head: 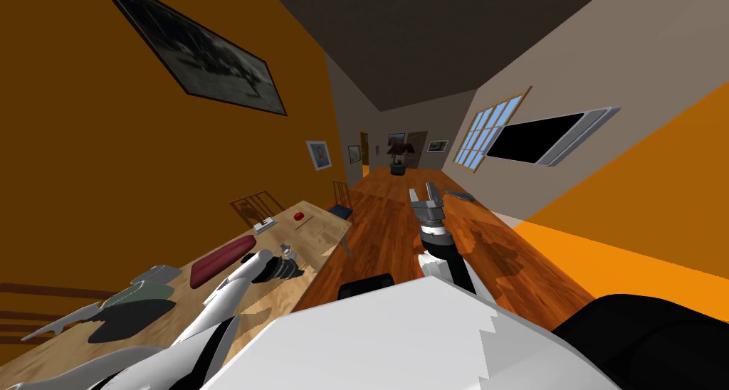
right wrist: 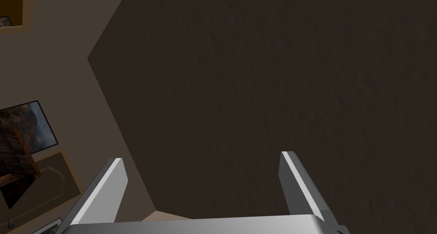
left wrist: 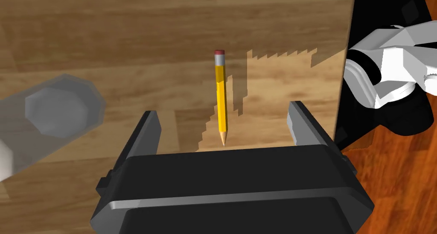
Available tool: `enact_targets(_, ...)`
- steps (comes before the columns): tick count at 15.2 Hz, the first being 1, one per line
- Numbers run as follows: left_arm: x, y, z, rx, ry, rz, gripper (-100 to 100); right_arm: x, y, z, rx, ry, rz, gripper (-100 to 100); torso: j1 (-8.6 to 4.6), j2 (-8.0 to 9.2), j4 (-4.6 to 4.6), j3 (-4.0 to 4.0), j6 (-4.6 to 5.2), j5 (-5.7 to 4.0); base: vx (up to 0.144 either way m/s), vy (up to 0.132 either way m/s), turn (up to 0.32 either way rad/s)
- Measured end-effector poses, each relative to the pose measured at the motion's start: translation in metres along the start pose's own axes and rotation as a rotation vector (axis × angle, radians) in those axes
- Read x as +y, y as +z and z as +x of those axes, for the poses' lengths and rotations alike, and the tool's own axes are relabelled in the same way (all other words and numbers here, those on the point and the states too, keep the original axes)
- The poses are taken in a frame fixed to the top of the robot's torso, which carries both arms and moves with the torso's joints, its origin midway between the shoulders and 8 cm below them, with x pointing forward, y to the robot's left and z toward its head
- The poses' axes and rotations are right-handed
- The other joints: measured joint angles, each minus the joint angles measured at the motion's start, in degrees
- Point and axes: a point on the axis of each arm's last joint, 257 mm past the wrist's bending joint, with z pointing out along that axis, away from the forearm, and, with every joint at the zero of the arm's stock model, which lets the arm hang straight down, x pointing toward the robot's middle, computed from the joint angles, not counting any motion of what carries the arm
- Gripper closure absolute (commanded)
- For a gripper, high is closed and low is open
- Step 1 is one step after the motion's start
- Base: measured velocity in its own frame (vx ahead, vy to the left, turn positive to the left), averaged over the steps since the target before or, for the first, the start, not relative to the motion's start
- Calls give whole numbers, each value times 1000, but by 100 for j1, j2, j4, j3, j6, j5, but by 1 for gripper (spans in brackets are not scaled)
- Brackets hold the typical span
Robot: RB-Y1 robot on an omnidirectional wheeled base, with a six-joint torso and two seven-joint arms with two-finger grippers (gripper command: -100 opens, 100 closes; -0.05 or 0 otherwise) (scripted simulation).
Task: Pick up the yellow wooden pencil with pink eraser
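Both blades of your left gripper [left wrist: 222,109] stand wide apart and empty, and the yellow pencil [left wrist: 220,90] lies flat on the wooden table [left wrist: 128,30] just ahead, centred in the gap, touching neither. Its long axis runs straight away from the gripper's body, across the line on which the blades close: sharpened tip toward the gripper, pink eraser [left wrist: 219,52] at the far end. Your right gripper [head: 427,193], also wide and empty, hangs over the floor [head: 399,222] well apart, so the left is nearer.
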Motion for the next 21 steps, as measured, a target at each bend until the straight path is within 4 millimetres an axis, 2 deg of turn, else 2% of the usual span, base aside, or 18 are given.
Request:
enact_targets(3,6,11,-1,-1,1,4,-100,0,0,0,0,0,0,0,-20,-11,-3,-7,0,-5,29,-4,11)
enact_targets(4,6,12,-2,-1,3,6,100,0,0,0,0,0,0,0,-22,-10,-2,-6,1,-6,-9,-6,-14)
enact_targets(7,0,3,0,2,0,3,100,0,0,0,0,0,0,0,-20,7,2,3,0,-7,-26,-6,-13)
enact_targets(8,-1,2,0,2,0,1,-100,0,0,0,0,0,0,0,-17,5,1,2,0,-5,4,-34,-15)
enact_targets(12,-21,-13,-31,-84,20,42,-100,0,0,0,0,0,0,0,-41,-9,-2,-6,-1,-11,15,-66,-2)
enact_targets(13,-21,-15,-32,-90,20,43,-100,0,0,0,0,0,0,0,-36,-9,-3,-6,0,-10,4,-3,-54)
enact_targets(18,-12,2,-39,-83,2,49,-100,0,0,0,0,0,0,0,5,-5,-2,-4,0,1,-2,35,-60)
enact_targets(19,-13,3,-40,-83,2,51,100,0,0,0,0,0,0,0,3,-5,-2,-4,0,0,2,-3,77)
enact_targets(21,-18,-5,-35,-84,10,55,100,0,0,0,0,0,0,0,-18,-5,-4,-4,-3,-2,8,-32,98)
